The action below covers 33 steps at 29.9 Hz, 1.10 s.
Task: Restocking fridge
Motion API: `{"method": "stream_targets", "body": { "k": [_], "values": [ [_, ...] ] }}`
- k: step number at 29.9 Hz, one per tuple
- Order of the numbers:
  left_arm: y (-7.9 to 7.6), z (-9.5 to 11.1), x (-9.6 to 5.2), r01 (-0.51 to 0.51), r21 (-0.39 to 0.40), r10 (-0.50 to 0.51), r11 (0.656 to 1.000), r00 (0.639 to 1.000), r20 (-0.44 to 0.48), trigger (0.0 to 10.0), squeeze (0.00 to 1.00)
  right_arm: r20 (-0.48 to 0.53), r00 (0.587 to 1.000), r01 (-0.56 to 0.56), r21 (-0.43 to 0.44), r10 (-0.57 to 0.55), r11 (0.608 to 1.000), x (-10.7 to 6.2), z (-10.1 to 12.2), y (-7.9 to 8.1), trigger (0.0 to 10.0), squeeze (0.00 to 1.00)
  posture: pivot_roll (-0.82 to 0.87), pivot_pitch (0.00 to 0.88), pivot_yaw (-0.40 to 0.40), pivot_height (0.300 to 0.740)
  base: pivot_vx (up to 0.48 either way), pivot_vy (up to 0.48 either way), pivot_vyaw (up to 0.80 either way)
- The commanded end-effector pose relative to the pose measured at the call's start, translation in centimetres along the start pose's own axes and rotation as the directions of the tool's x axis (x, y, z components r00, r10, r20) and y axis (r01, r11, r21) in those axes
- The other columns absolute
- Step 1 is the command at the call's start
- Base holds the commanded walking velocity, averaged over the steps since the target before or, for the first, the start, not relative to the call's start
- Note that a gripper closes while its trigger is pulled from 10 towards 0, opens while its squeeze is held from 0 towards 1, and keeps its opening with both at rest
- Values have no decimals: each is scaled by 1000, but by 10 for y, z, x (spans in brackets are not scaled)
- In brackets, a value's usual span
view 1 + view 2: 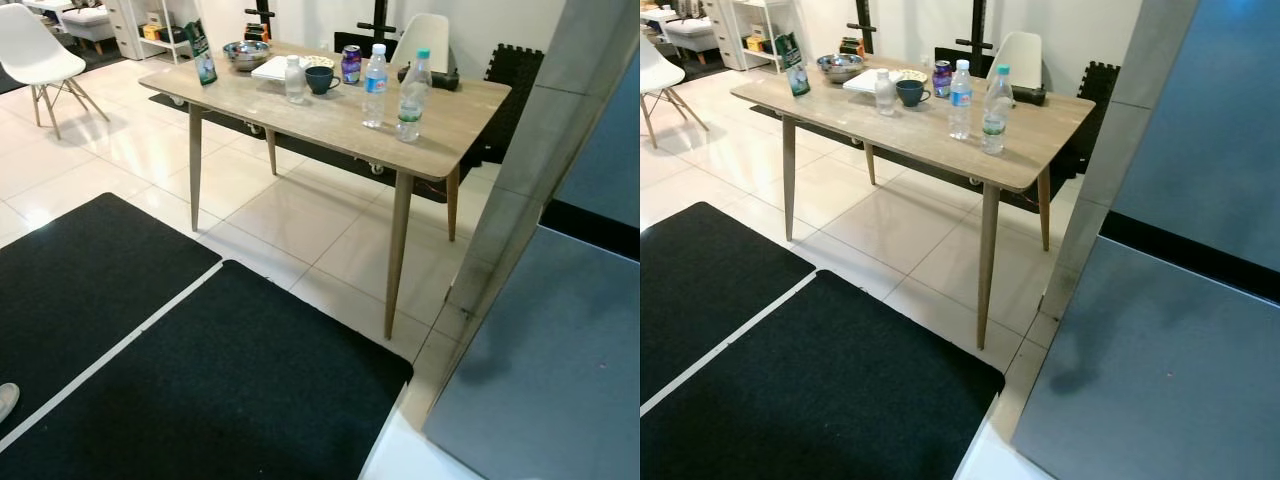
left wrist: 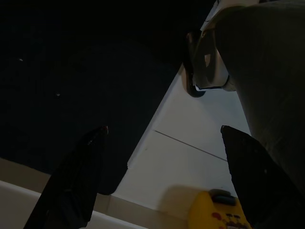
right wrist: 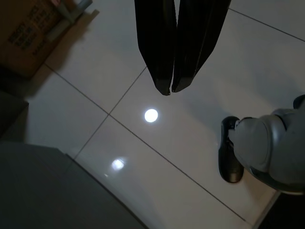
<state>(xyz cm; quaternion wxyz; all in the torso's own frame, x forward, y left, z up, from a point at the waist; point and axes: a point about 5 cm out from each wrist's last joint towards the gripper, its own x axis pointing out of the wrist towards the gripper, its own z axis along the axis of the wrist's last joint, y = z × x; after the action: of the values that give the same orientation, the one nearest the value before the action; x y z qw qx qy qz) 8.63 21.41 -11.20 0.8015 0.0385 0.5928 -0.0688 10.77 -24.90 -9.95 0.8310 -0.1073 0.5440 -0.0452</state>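
Observation:
A wooden table (image 1: 470,120) stands ahead on the tiled floor. On it are two tall water bottles (image 1: 375,85) (image 1: 412,95), a small bottle (image 1: 294,80), a purple can (image 1: 351,63), a dark cup (image 1: 321,79), a metal bowl (image 1: 246,54), a white plate (image 1: 275,68) and a green carton (image 1: 201,52). The grey fridge (image 1: 1160,370) rises close on my right. My left gripper (image 2: 163,129) hangs open over the mat's edge and holds nothing. My right gripper (image 3: 170,90) hangs shut and empty above the white tiles.
Two black mats (image 1: 200,380) cover the floor before me. A white chair (image 1: 40,55) stands far left, another (image 1: 425,40) behind the table. A person's shoe (image 1: 5,400) shows at the left edge. A cardboard box (image 3: 28,33) and a yellow object (image 2: 219,214) lie on the floor.

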Motion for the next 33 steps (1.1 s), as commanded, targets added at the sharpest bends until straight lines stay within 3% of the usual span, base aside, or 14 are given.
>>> {"method": "stream_targets", "body": {
  "k": [1, 8, 13, 21, 27, 33],
  "values": [
    [3, -4, -1, 0, 17, 0, 1000, 1000, -19, 10000, 0, -3, 1000, -5, -2, 5, 1000, 0, -2, 2, 10000, 0, -40, 70, -25, 740, 0, 0, 0],
    [2, 4, 0, 13, 48, -13, 999, 1000, -4, 10000, 0, 28, 1000, -2, 5, 2, 1000, 1, 8, 4, 10000, 0, -49, 71, -12, 740, 0, 0, 0],
    [3, 18, 1, 7, 64, -8, 998, 1000, 26, 10000, 0, 15, 1000, 0, 17, 0, 1000, 1, 4, 7, 10000, 0, -42, 62, -1, 740, 0, 0, 0],
    [7, 24, 0, -4, 100, 1, 995, 999, 37, 10000, 0, 5, 1000, -3, 35, 3, 999, 0, 0, 12, 10000, 0, -36, 61, 2, 740, 0, 0, 0],
    [24, 30, -4, -70, 134, 65, 989, 997, 43, 10000, 0, 0, 1000, -8, 55, 8, 998, 0, -2, 16, 10000, 0, -31, 59, 6, 740, 0, 0, 0],
    [44, 39, -9, -233, 198, 215, 952, 971, 107, 10000, 0, 11, 1000, 9, 113, -10, 994, 1, 2, 14, 10000, 0, -24, 56, 9, 740, 0, 0, 0]
  ]
}}
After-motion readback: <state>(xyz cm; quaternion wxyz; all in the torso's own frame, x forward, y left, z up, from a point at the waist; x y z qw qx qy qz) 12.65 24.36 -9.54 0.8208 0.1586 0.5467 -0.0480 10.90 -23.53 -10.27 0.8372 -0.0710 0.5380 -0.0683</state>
